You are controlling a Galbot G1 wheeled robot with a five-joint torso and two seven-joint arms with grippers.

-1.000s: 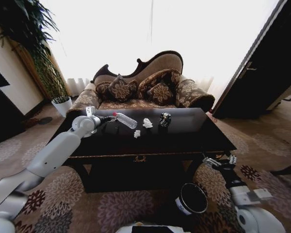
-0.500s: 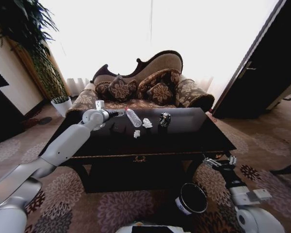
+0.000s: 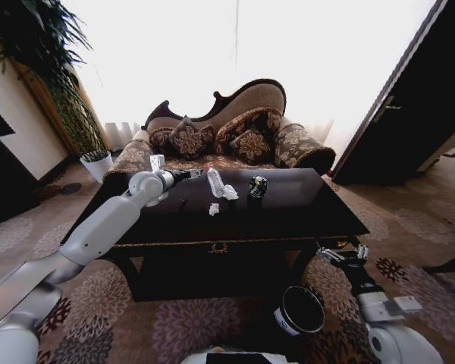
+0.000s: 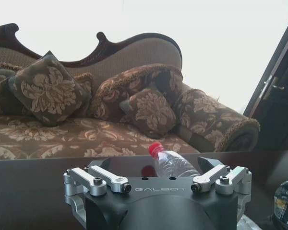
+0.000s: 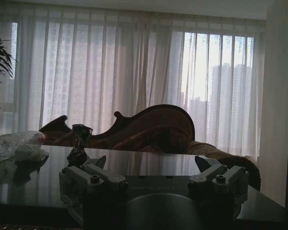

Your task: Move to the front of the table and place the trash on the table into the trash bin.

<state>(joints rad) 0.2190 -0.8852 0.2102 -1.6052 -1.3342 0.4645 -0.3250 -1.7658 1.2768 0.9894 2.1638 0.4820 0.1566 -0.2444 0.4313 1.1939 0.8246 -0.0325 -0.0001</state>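
Left tool spread beside bottle on worktop; right tool spread, low near bin.

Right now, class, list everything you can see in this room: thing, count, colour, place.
table: one, black top, centre
bottle: one, clear with red cap, on the table's far side
tissue: two lumps, white, on the table by the bottle
dark piece: one, on the table, right of the tissue
bin: one, black, on the floor in front of the table
sofa: one, brown patterned, behind the table
pot: one, white, left of the sofa
left gripper: open, at the bottle
right gripper: open, low, near the bin
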